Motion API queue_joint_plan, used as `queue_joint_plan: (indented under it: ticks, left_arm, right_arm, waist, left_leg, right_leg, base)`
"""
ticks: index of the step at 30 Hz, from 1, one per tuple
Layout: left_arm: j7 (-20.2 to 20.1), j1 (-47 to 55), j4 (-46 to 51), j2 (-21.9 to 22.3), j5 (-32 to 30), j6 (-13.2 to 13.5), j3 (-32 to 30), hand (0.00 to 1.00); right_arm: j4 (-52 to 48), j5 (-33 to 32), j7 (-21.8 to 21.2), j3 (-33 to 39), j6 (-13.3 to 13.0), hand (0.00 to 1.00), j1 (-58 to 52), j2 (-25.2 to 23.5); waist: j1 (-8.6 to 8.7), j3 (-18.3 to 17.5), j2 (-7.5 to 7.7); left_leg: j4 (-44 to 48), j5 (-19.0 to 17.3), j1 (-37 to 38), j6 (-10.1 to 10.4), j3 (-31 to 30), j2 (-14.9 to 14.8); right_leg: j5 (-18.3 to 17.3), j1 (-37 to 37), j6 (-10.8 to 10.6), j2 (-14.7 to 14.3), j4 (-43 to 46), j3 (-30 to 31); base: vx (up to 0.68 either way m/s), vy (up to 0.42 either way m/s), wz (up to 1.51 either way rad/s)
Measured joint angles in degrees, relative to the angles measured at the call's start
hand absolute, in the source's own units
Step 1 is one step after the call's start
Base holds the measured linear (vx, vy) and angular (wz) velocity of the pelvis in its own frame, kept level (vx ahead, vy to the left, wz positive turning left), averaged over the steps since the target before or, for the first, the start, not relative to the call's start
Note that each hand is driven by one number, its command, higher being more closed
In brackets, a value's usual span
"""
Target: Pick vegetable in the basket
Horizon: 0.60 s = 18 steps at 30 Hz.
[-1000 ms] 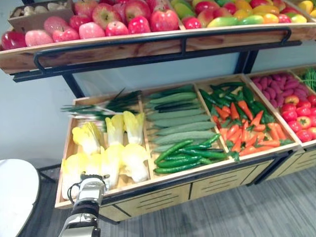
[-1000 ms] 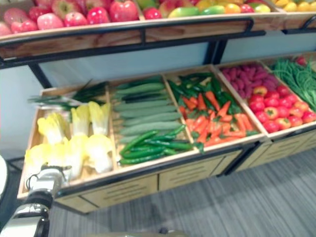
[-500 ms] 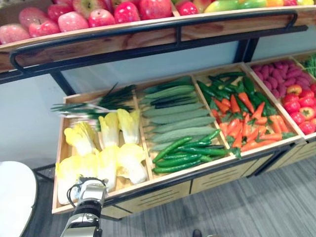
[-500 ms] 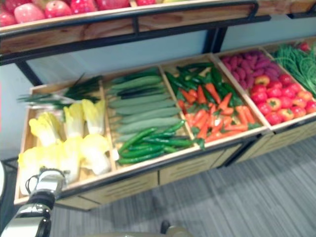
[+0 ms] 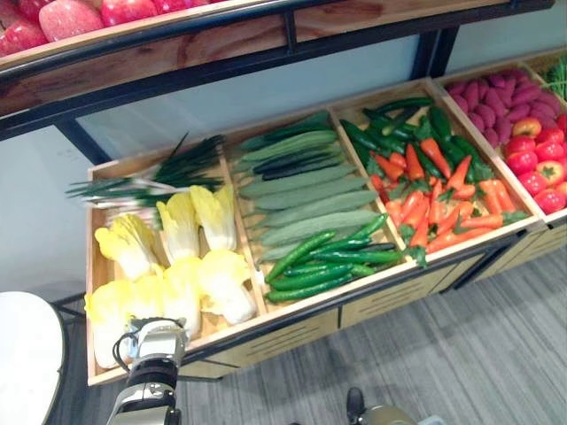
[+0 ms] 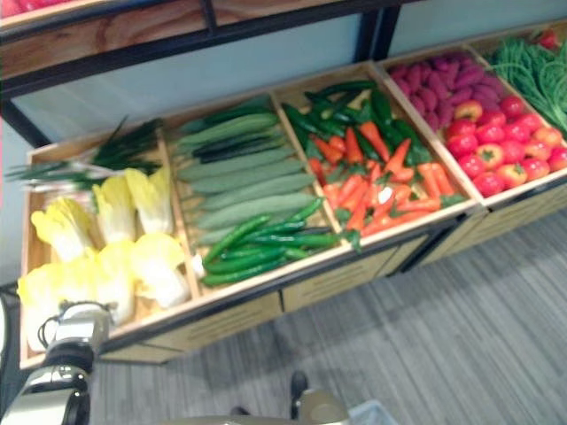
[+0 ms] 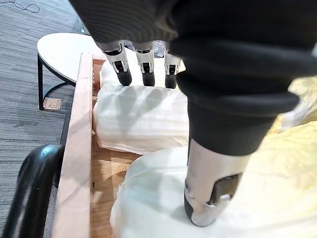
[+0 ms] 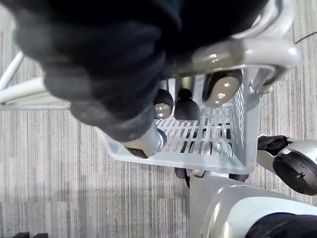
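Pale yellow napa cabbages [image 5: 182, 279] fill the leftmost wooden crate [image 5: 96, 266] of the lower shelf. My left hand [image 5: 152, 343] hovers over the crate's front edge, above the nearest cabbages. In the left wrist view its fingers [image 7: 144, 63] reach out straight over a white cabbage [image 7: 143, 119], and its thumb [image 7: 213, 193] rests on another cabbage; the hand is open and holds nothing. My right hand [image 8: 99, 74] is curled round the silver handle [image 8: 247, 52] of a light plastic basket [image 8: 218, 146], which hangs over the grey floor.
Scallions [image 5: 151, 177] lie behind the cabbages. The crates to the right hold cucumbers [image 5: 301, 190], green peppers [image 5: 319, 266], carrots [image 5: 443, 212], tomatoes [image 5: 536, 168] and purple sweet potatoes [image 5: 496, 93]. Apples [image 5: 71, 18] sit on the upper shelf. A round white table [image 5: 27, 354] stands at the left.
The whole picture has shifted as the camera tipped downward, so less of the upper shelf shows. My left hand stays at the front of the cabbage crate.
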State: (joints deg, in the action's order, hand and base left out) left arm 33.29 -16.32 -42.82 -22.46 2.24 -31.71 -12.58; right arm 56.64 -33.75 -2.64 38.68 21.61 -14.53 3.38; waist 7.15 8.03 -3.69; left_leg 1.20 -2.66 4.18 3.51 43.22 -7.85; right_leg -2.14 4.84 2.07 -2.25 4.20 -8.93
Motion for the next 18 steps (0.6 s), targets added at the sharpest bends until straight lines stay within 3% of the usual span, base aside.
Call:
queue_joint_plan:
  ticks: [13, 18]
  left_arm:
    - [3.2, 1.1, 1.7, 2.3, -0.1, 4.2, -1.8, 0.00]
    - [4.0, 1.1, 2.4, 2.3, 0.0, 4.0, -1.8, 0.00]
  right_arm:
    - [-1.7, 0.0, -0.5, -3.6, -0.7, 1.00, -0.4, -0.3]
    - [-1.8, 0.1, -0.5, -4.8, -1.1, 1.00, -0.7, -0.4]
  waist:
    - [-0.08, 0.4, 0.63]
    - [-0.08, 0.3, 0.74]
  left_leg:
    - [0.3, 0.0, -0.1, 0.0, -0.5, 0.0]
    - [0.2, 0.0, -0.1, 0.0, -1.6, 0.1]
  right_leg:
    - [0.0, -0.1, 0.0, 0.3, 0.1, -0.9]
    - [0.0, -0.5, 0.0, 0.5, 0.0, -1.6]
  base:
    - [0.00, 0.012, 0.03]
    - [0.00, 0.023, 0.08]
